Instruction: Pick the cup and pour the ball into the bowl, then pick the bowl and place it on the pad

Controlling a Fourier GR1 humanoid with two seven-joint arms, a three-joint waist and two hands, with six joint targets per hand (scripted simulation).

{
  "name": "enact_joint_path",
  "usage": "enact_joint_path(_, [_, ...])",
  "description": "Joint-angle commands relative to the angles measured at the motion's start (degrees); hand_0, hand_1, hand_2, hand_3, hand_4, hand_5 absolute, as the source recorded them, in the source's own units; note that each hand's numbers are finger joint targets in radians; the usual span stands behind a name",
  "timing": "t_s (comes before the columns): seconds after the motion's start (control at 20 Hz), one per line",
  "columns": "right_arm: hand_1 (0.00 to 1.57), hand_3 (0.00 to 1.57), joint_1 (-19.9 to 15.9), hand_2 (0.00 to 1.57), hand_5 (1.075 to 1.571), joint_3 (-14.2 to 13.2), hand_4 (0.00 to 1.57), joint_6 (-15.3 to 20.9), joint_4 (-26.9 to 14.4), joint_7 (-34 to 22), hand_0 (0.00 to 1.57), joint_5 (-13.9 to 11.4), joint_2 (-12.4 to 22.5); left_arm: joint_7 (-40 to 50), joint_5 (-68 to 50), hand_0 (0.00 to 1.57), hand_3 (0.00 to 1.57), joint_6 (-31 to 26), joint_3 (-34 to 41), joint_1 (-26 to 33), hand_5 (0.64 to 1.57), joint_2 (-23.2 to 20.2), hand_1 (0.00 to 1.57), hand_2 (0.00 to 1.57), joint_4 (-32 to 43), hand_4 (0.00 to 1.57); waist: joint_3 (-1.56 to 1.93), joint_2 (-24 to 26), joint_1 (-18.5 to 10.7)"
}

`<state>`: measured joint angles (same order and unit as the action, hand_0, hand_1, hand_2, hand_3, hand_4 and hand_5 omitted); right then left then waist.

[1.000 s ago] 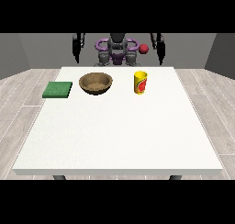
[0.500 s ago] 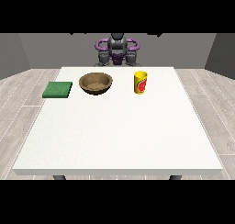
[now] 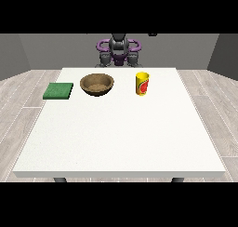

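Cup (image 3: 142,83) upright on table (image 3: 121,137), right of bowl (image 3: 97,85); pad (image 3: 58,90) at left edge. Hands out of view; state indeterminable.

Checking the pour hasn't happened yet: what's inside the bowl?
The wooden bowl shows only its bare brown inside, no ball. The yellow cup stands upright beside it; its wall hides whatever it holds.
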<state>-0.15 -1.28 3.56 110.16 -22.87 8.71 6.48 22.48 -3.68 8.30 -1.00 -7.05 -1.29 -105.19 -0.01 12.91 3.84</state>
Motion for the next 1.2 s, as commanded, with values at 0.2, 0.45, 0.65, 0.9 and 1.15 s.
enact_joint_path(0.2, [0.0, 0.22, -4.6, 0.0, 1.551, -1.7, 0.73, -1.7, -4.0, 14.3, 0.0, -0.6, -1.7, -14.2, 1.3, 0.0, 0.0, -1.2, 2.3, -7.4, 1.537, -1.1, 0.0, 0.0, 6.3, 0.58, 0.02, -18.5, 0.3])
enact_joint_path(0.45, [0.0, 0.0, -5.6, 0.0, 1.543, -2.7, 0.69, -4.9, -5.9, 19.9, 0.0, 0.9, -0.9, -27.1, 4.0, 0.0, 0.0, -1.4, 4.9, -8.2, 1.487, -2.7, 0.0, 0.0, 14.4, 0.55, 0.0, -25.1, 2.3])
enact_joint_path(0.65, [0.0, 0.0, -6.0, 0.0, 1.547, -5.2, 0.68, -6.6, -6.7, 20.2, 0.0, 3.0, 0.7, -33.3, 1.4, 0.0, 0.0, -4.3, 8.3, -9.3, 1.484, -4.2, 0.0, 0.0, 23.6, 0.41, -0.01, -25.6, 3.3])
enact_joint_path(0.9, [0.0, 0.0, -7.5, 0.0, 1.56, -9.0, 0.67, -9.6, -12.9, 23.5, 0.0, 5.2, 3.0, -41.6, 2.1, 0.0, 0.0, -6.1, 7.8, -9.9, 1.457, -3.3, 0.0, 0.0, 34.1, 0.04, 0.0, -25.0, 2.0])
enact_joint_path(1.15, [0.0, 0.0, -9.1, 0.0, 1.559, -11.9, 0.66, -11.2, -17.3, 22.9, 0.0, 6.2, 5.6, -44.0, 3.4, 0.0, 0.0, -4.7, 7.8, -14.8, 1.436, -2.4, 0.0, 0.0, 42.5, 0.11, 0.0, -24.2, 2.4])
